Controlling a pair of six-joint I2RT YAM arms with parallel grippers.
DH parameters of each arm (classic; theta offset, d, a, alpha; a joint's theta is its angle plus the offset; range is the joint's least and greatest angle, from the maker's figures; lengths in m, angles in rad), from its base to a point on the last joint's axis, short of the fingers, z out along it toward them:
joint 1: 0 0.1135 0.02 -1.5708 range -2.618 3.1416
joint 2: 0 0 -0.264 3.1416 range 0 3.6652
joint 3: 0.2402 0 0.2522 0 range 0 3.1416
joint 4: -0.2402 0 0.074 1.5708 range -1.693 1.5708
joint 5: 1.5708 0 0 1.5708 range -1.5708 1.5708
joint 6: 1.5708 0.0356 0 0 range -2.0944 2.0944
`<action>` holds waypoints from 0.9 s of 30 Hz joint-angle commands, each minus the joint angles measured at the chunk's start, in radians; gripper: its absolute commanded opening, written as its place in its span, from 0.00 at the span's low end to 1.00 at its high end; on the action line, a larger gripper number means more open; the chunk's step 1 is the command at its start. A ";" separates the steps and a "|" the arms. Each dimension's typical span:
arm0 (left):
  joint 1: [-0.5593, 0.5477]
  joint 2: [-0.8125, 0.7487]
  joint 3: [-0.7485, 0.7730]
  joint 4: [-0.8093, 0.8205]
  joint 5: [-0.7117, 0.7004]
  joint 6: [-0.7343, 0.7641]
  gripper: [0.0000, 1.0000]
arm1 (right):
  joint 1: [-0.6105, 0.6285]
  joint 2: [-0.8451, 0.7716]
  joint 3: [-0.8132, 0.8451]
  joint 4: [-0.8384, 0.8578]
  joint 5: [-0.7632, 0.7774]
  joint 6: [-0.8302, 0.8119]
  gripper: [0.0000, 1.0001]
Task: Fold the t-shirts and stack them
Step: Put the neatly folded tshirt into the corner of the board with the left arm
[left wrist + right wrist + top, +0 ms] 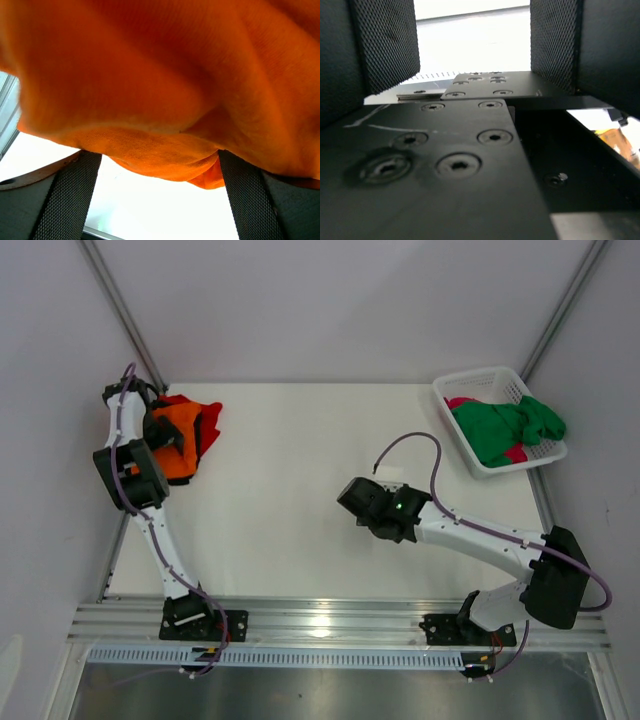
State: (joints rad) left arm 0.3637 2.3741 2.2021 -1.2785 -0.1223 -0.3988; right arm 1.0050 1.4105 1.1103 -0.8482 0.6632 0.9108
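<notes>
left gripper (163, 428) sits at the table's (300, 490) far left corner, jaws spread wide, against the bunched orange t-shirt (182, 448), which overlies a red t-shirt (209, 426). right gripper (352, 497) hovers mid-table, jaws apart, empty. green t-shirt (505, 430) and pink t-shirt (462, 403) lie in the white basket (480, 375) at far right.

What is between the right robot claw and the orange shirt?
Nothing but bare white table. The top view shows that stretch between the right gripper and the orange t-shirt with no other thing on it.
</notes>
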 commanded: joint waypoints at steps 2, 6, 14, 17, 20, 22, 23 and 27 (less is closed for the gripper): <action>0.006 -0.093 -0.007 0.020 0.039 0.031 1.00 | 0.009 -0.016 0.111 0.109 0.058 -0.130 0.59; 0.003 -0.200 -0.018 0.042 0.111 0.032 0.99 | 0.010 0.011 0.135 0.162 0.041 -0.164 0.59; -0.003 -0.332 -0.048 0.051 0.161 0.043 0.99 | 0.023 0.048 0.126 0.201 -0.007 -0.171 0.59; -0.002 -0.316 -0.055 0.087 0.130 0.051 1.00 | 0.026 0.061 0.129 0.201 -0.014 -0.182 0.59; -0.002 -0.199 0.010 0.038 0.095 0.040 0.99 | 0.027 0.051 0.131 0.193 -0.011 -0.194 0.59; -0.002 -0.159 0.018 0.025 0.082 0.031 0.99 | 0.027 0.033 0.132 0.176 0.009 -0.194 0.59; -0.002 -0.141 -0.005 0.045 0.069 0.029 0.99 | 0.029 0.025 0.129 0.167 0.018 -0.193 0.59; 0.000 -0.116 -0.032 0.097 0.036 0.029 0.99 | 0.029 -0.016 0.105 0.112 0.044 -0.158 0.59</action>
State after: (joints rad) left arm 0.3641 2.2494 2.1700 -1.2060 -0.0422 -0.3737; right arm 1.0264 1.4570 1.2167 -0.6922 0.6548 0.7326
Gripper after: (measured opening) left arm 0.994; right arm 0.592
